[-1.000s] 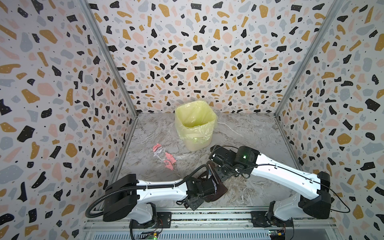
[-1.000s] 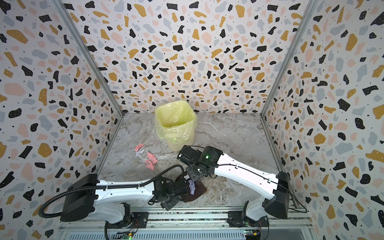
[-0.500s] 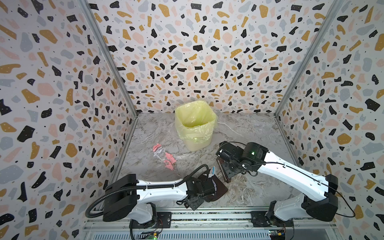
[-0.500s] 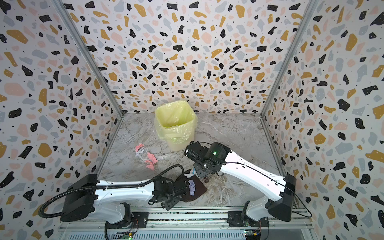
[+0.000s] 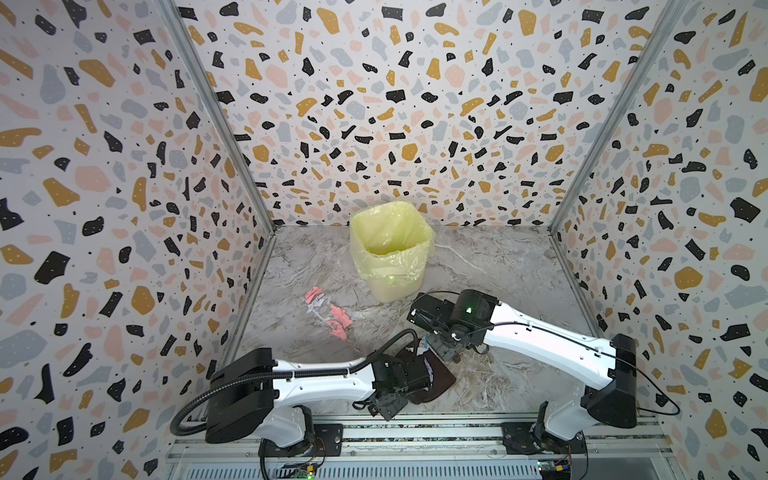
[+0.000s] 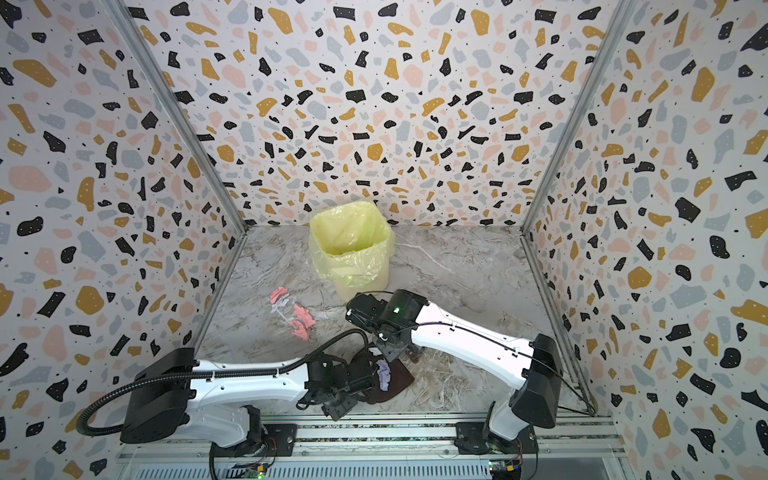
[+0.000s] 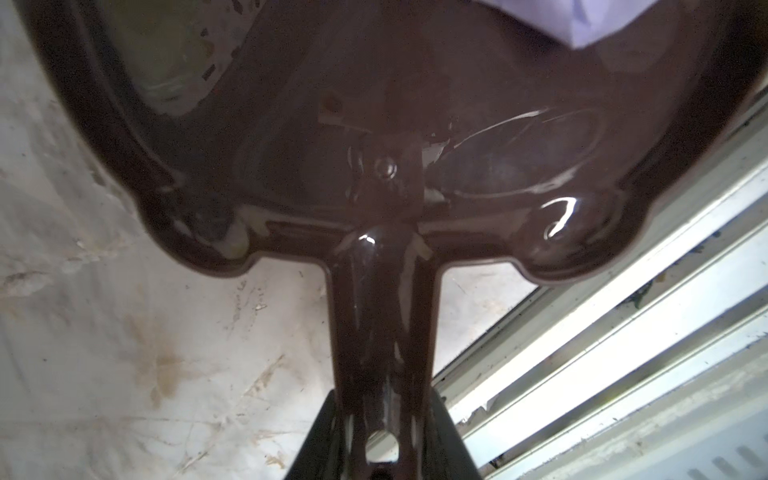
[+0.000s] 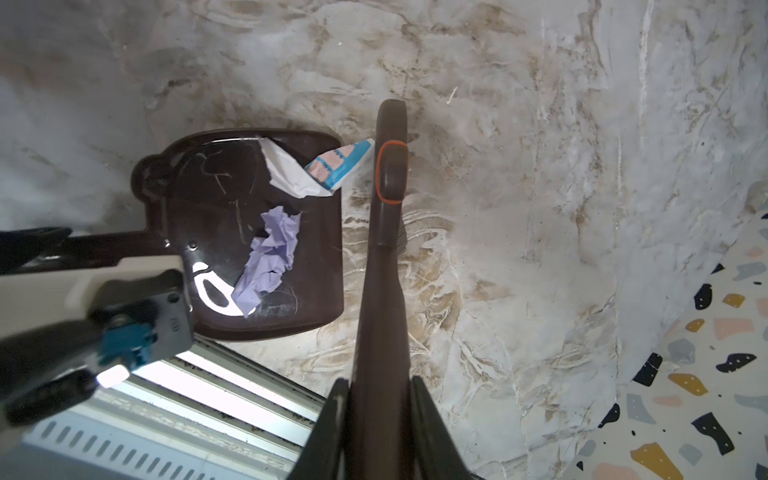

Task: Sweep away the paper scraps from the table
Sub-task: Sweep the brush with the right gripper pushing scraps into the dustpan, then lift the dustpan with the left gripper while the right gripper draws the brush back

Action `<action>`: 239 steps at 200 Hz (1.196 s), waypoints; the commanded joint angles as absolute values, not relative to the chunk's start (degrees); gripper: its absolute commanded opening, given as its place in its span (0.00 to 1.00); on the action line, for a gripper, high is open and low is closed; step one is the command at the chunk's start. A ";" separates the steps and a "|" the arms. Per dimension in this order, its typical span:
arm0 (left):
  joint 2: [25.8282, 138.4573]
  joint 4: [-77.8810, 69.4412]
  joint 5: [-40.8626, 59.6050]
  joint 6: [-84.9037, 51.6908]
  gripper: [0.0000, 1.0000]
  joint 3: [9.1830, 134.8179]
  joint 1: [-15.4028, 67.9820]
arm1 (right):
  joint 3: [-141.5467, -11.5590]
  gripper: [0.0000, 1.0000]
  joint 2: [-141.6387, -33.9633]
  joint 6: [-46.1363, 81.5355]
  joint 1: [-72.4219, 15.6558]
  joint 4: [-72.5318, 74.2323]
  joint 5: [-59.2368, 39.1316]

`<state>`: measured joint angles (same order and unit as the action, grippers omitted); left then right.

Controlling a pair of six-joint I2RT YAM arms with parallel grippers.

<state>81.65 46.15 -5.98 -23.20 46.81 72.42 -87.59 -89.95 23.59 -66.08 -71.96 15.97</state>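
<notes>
We see the left gripper closed narrowly around the handle of a dark brown dustpan, which lies flat on the table close to its front edge, about midway along it. The pan's open lip points away from the left arm. The right gripper is clamped tight on the handle of a brown brush. The brush head is down by the table just beside that open lip, but we cannot tell whether its bristles touch the surface. Of the paper scraps, two are in the dustpan. A crumpled lilac scrap sits in the middle of the pan and also shows in a top view. A white and blue scrap lies at one end of the lip, with its blue end hanging over the edge and reaching up to the brush. Several pink scraps are loose on the table toward its left edge, about halfway back and well apart from the dustpan; both top views show them. A bin lined with a yellow bag stands upright near the back edge, between the pink scraps and the back wall, and neither arm touches it.
</notes>
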 commanded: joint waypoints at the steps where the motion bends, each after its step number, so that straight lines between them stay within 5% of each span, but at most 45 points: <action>1: 80.77 46.49 -6.77 -23.58 0.00 46.91 72.16 | -88.38 0.00 -89.75 22.26 -68.51 -72.45 9.33; 96: 80.12 46.63 -7.72 -23.56 0.00 46.67 71.99 | -91.43 0.00 -85.74 27.50 -69.89 -75.23 8.46; 239: 74.76 45.95 -12.28 -22.50 0.00 51.33 71.98 | -83.14 0.00 -68.21 29.38 -51.36 -70.67 9.45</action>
<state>77.34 46.33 -10.15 -23.18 48.14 72.36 -84.55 -73.17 29.15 -55.13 -72.93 9.96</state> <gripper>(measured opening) 0.284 0.237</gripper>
